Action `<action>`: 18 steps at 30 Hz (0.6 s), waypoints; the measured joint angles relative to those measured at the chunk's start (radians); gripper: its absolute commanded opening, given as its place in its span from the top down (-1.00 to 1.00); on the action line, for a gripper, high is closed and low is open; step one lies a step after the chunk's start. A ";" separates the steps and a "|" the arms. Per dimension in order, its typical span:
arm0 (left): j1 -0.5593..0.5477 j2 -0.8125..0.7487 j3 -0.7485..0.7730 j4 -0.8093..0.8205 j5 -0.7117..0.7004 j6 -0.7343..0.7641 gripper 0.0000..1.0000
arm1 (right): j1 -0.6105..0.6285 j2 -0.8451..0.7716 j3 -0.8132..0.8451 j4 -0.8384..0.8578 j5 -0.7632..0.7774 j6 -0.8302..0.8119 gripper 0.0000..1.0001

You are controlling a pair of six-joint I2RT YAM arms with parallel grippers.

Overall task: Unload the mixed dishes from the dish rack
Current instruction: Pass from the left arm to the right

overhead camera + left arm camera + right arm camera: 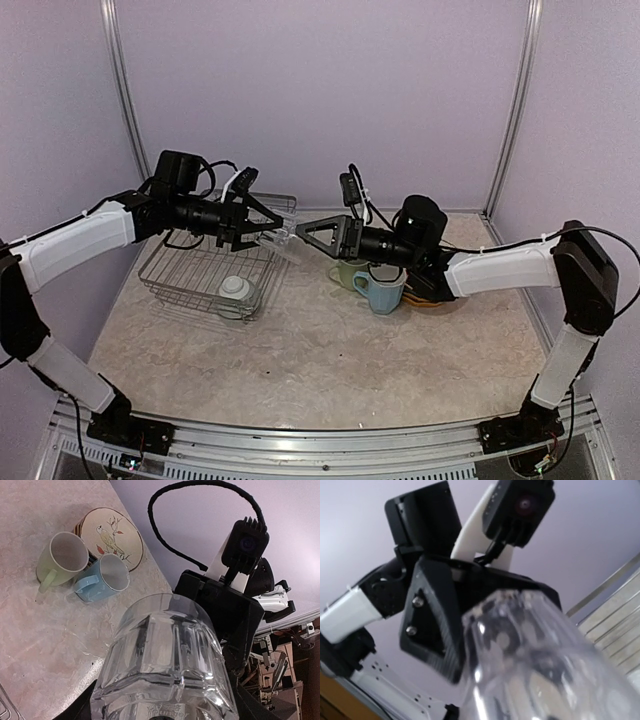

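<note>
Cup (236,287) in rack (172,283), left; mugs (383,293) right, plates (112,535) apparently behind.

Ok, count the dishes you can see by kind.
Mugs and cups: 3, light green mug, light blue cup, small white cup
Glasses: 1, clear glass
Plates: 1 showing, cream plate; others beneath uncertain
Total: 5

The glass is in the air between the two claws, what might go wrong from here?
1. If the left claw lets go of the glass before the right claw grips firmly, it may fall onto the rack.
2. The claws are nearly tip to tip and might collide.
3. The blue cup and green mug stand under the right arm; lowering it could knock them.
</note>
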 measured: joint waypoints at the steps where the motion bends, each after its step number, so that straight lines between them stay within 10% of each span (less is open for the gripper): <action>1: -0.007 0.003 0.000 0.001 0.000 0.000 0.28 | 0.002 0.011 0.000 0.019 -0.004 0.014 0.20; 10: -0.034 0.021 -0.001 0.013 0.000 0.018 -0.22 | 0.004 0.059 -0.007 0.130 -0.044 0.101 0.96; 18: -0.023 0.011 0.000 -0.006 -0.034 0.068 -0.77 | 0.005 0.014 -0.015 0.049 -0.035 0.029 1.00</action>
